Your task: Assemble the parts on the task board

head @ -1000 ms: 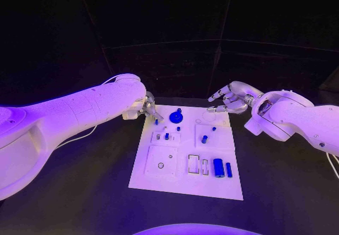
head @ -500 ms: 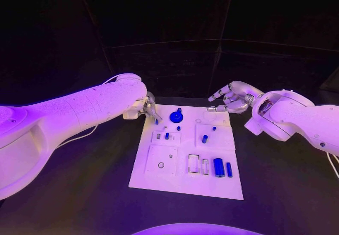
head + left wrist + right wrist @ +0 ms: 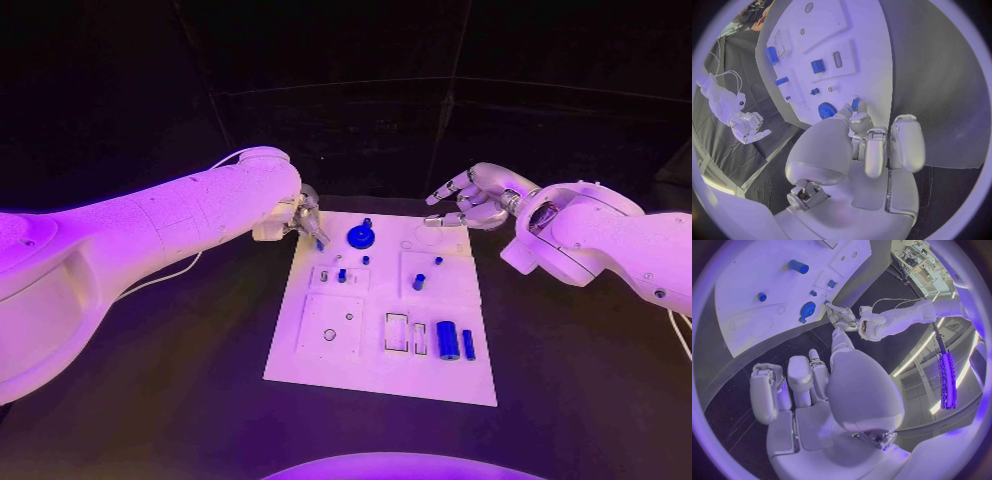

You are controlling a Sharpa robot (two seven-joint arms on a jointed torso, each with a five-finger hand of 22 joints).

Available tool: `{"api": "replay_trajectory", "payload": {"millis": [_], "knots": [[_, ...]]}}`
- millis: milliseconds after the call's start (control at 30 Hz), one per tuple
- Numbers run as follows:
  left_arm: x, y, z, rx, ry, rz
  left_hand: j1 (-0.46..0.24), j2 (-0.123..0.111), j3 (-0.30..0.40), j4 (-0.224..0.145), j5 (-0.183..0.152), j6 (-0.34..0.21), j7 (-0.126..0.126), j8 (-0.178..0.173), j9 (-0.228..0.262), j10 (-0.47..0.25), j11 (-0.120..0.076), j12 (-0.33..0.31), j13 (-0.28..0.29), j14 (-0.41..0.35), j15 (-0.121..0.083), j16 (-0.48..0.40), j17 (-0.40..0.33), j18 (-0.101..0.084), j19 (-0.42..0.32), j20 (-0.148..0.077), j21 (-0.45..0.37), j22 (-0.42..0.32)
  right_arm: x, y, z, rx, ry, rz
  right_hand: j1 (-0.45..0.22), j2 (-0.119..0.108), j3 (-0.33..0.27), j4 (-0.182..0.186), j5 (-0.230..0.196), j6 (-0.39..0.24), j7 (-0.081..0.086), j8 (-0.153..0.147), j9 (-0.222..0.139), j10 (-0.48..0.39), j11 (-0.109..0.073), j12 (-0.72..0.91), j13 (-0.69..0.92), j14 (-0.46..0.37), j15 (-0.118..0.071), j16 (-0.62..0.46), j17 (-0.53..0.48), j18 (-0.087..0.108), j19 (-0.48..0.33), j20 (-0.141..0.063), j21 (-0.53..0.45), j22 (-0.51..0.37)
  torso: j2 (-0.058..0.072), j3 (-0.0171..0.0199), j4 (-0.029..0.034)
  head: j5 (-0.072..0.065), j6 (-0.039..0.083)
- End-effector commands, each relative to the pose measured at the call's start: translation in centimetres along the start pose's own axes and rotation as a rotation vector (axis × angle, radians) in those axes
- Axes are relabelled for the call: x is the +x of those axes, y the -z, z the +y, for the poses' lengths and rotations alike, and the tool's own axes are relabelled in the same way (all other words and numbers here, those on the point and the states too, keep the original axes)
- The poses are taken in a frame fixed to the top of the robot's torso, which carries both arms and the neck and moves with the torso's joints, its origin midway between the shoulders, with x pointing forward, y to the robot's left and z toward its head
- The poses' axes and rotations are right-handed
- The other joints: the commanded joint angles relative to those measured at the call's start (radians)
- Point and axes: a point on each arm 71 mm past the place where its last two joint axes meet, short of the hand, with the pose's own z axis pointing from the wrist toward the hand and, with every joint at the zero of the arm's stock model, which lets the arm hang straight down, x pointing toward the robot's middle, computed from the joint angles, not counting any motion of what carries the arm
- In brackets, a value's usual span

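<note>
Task board on black table (blue gear beside left hand), fingers pinching a small blue part.

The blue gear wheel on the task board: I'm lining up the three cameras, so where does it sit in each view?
Head view: blue gear wheel at the board's far end, beside the left hand.
Left wrist view: just beyond that hand's fingertips.
Right wrist view: near the board's edge.
Shared landmark: the left hand.

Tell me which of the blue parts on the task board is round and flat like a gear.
It is the blue gear at the board's far end, near the left hand. The other blue parts are small pegs or cylinders, such as the large cylinder at the near end.
</note>
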Motion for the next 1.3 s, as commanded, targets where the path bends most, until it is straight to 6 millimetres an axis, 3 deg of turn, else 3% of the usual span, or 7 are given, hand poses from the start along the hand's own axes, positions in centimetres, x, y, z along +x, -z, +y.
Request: {"api": "replay_trajectory", "payload": {"millis": [33, 200, 267, 367, 500, 733, 1300], "knots": [[-0.1, 0.0, -0.1, 0.023, -0.004, -0.004, 0.038, 0.012, 0.061, -0.036, 0.002, -0.004, 0.003, -0.009, -0.007, -0.006, -0.004, -0.010, -0.003, 0.104, 0.001, 0.003, 0.263, -0.007, 0.001, -0.002, 0.000, 0.000, 0.0, 0.0, 0.2, -0.012, -0.001, 0.005, -0.001, 0.008, -0.004, -0.001, 0.006, -0.005, 0.000, 0.005, -0.001, -0.008, 0.000, -0.004, 0.012, -0.002, -0.005, -0.004, 0.001, 0.015, 0.031, -0.009, -0.004, 0.151, -0.001, 0.0000, -0.0003, 0.002, 0.000], [0.0, 0.1, 0.0, 0.027, -0.005, 0.002, 0.006, -0.030, 0.215, -0.094, 0.017, 0.003, 0.014, -0.014, -0.028, -0.008, 0.007, -0.017, -0.010, 0.104, 0.010, 0.003, 0.263, -0.008, 0.001, 0.007, -0.001, 0.003, 0.0, 0.0, 0.2, -0.012, -0.001, 0.006, -0.001, 0.008, -0.004, -0.001, 0.006, -0.005, 0.000, 0.005, -0.001, -0.008, 0.000, -0.004, 0.012, -0.002, -0.005, -0.004, 0.001, 0.015, 0.031, -0.009, -0.004, 0.151, 0.000, 0.0001, 0.0003, 0.002, 0.000], [-0.1, 0.1, 0.2, 0.031, 0.005, -0.001, -0.054, -0.066, 0.323, -0.115, 0.029, 0.012, 0.021, -0.006, -0.035, -0.005, 0.009, -0.019, -0.014, 0.104, 0.014, 0.003, 0.263, -0.006, 0.001, 0.008, -0.003, 0.004, 0.0, 0.0, 0.2, -0.012, -0.001, 0.006, -0.001, 0.008, -0.004, -0.001, 0.006, -0.005, 0.000, 0.005, -0.001, -0.008, 0.000, -0.004, 0.012, -0.002, -0.005, -0.004, 0.001, 0.015, 0.031, -0.009, -0.004, 0.151, -0.001, 0.0003, 0.0009, 0.003, 0.000], [-0.1, 0.2, 0.4, 0.044, 0.040, -0.012, -0.088, -0.096, 0.399, -0.140, 0.058, 0.012, 0.016, 0.006, -0.035, -0.002, 0.005, -0.019, -0.016, 0.104, 0.013, 0.003, 0.263, -0.006, 0.001, 0.010, -0.005, 0.003, 0.0, 0.0, 0.2, -0.012, -0.001, 0.006, -0.001, 0.008, -0.004, -0.001, 0.006, -0.005, 0.000, 0.005, -0.001, -0.008, 0.000, -0.004, 0.012, -0.002, -0.005, -0.004, 0.001, 0.015, 0.031, -0.009, -0.004, 0.151, -0.001, 0.0006, 0.0016, 0.003, 0.001], [-0.1, 0.7, 0.7, 0.073, 0.105, -0.037, -0.135, -0.125, 0.472, -0.156, 0.111, 0.017, 0.013, 0.030, -0.028, 0.003, 0.002, -0.022, -0.023, 0.104, 0.010, 0.003, 0.263, -0.006, 0.000, 0.009, -0.009, 0.000, -0.1, 0.0, 0.1, -0.009, -0.001, 0.005, -0.001, 0.008, -0.004, -0.001, 0.006, -0.005, 0.000, 0.005, -0.001, -0.008, 0.000, -0.004, 0.012, -0.002, -0.005, -0.004, 0.001, 0.015, 0.031, -0.009, -0.004, 0.151, -0.002, 0.0007, 0.0012, 0.023, 0.007], [0.6, 2.0, 1.1, 0.127, 0.166, -0.069, -0.168, -0.148, 0.521, -0.171, 0.127, 0.020, 0.007, 0.052, -0.021, 0.011, -0.001, -0.024, -0.027, 0.104, 0.007, 0.003, 0.263, -0.005, 0.000, 0.006, -0.013, -0.002, -0.2, 0.0, -0.1, -0.005, 0.000, 0.002, -0.001, 0.010, -0.005, -0.002, 0.007, -0.004, 0.000, 0.005, -0.001, -0.007, -0.001, -0.003, 0.012, -0.001, -0.005, -0.004, 0.000, 0.015, 0.031, -0.009, -0.005, 0.151, -0.006, 0.0017, 0.0072, 0.015, 0.000], [4.7, 4.8, 2.7, 0.183, 0.143, -0.088, -0.182, -0.170, 0.551, -0.187, 0.131, 0.029, 0.002, 0.065, -0.019, 0.021, -0.005, -0.024, -0.027, 0.104, 0.004, 0.003, 0.263, -0.005, 0.001, 0.004, -0.015, -0.002, -0.3, 0.1, -0.2, 0.000, 0.001, 0.000, -0.002, 0.011, -0.005, -0.002, 0.007, -0.004, 0.000, 0.006, -0.001, -0.008, -0.001, -0.004, 0.011, -0.002, -0.005, -0.005, -0.001, 0.015, 0.031, -0.009, -0.005, 0.150, -0.005, 0.0007, 0.0064, 0.016, -0.003]]}}
